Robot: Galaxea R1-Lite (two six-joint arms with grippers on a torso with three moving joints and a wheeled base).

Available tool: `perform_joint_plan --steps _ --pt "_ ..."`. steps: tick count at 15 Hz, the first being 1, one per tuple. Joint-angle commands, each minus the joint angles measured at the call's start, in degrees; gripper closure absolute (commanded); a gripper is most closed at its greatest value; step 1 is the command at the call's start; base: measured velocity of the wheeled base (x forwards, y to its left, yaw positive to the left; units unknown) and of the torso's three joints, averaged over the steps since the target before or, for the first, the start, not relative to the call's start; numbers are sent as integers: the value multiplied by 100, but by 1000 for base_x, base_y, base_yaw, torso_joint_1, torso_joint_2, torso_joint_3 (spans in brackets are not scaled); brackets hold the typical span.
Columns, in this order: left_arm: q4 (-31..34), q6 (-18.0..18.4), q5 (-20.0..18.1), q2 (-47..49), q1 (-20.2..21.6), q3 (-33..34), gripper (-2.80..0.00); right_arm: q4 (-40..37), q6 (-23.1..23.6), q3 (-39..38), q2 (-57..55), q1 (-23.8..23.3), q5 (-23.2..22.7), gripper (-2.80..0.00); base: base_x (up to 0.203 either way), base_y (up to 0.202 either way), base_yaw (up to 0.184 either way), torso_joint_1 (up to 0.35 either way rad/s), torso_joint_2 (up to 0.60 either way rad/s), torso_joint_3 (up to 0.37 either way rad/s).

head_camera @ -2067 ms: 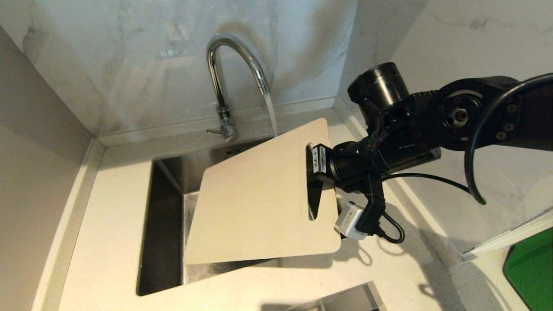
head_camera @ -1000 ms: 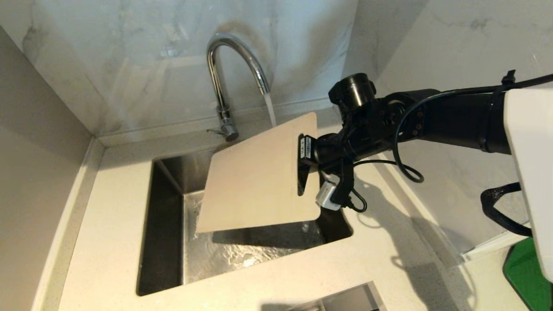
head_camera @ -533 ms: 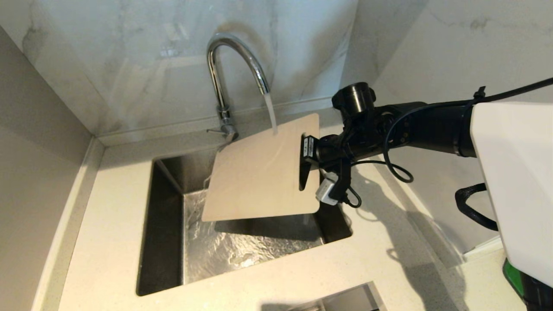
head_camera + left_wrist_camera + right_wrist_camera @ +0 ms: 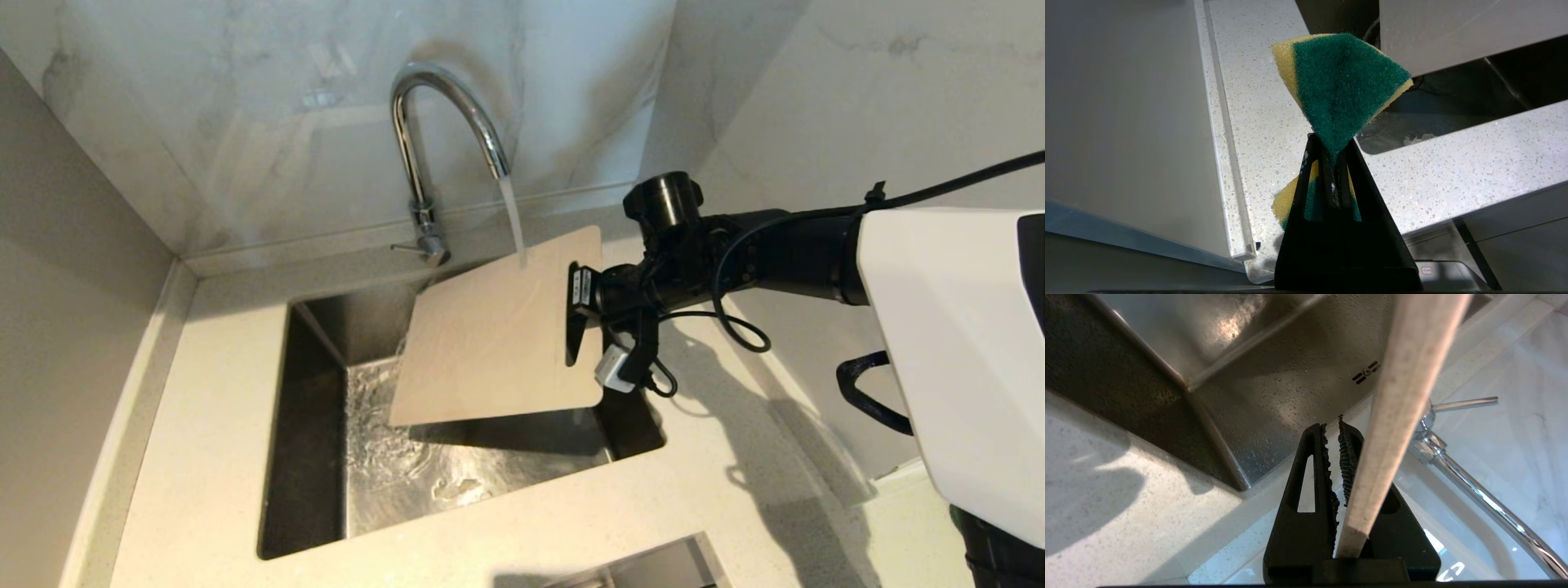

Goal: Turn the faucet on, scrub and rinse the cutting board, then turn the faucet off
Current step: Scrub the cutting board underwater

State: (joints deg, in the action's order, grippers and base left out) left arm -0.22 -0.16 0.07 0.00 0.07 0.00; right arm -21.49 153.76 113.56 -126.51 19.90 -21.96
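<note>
Board under the running tap

Tabletop (image 4: 204, 425) of pale speckled stone surrounds your steel sink (image 4: 310, 457). Over that sink hangs the large cream wooden cutting board (image 4: 490, 335), tilted, with water from the tall chrome gooseneck faucet (image 4: 424, 139) landing near its far edge. Your right tool (image 4: 581, 314) is clamped on the board's slotted end. Your left tool (image 4: 1331, 163) sits pinched tight on a green-and-yellow scrubbing sponge (image 4: 1343, 85), near the tabletop's edge.

The tall chrome gooseneck faucet (image 4: 445, 122) shines mirror-glossy. The cream wooden cutting board (image 4: 490, 335) looks matt. The rectangular steel sink (image 4: 314, 457) is brushed and wet.
</note>
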Motion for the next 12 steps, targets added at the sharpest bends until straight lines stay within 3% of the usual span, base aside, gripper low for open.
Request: perform_joint_plan --steps 1,12 --pt "-4 -2 1 9 10 9 0 0 84 0 -53 0 -5 0 0 0 0 0 0 0" --pt "-4 -10 1 9 3 9 0 7 90 -16 12 -82 -10 0 0 0 0 0 0 0"
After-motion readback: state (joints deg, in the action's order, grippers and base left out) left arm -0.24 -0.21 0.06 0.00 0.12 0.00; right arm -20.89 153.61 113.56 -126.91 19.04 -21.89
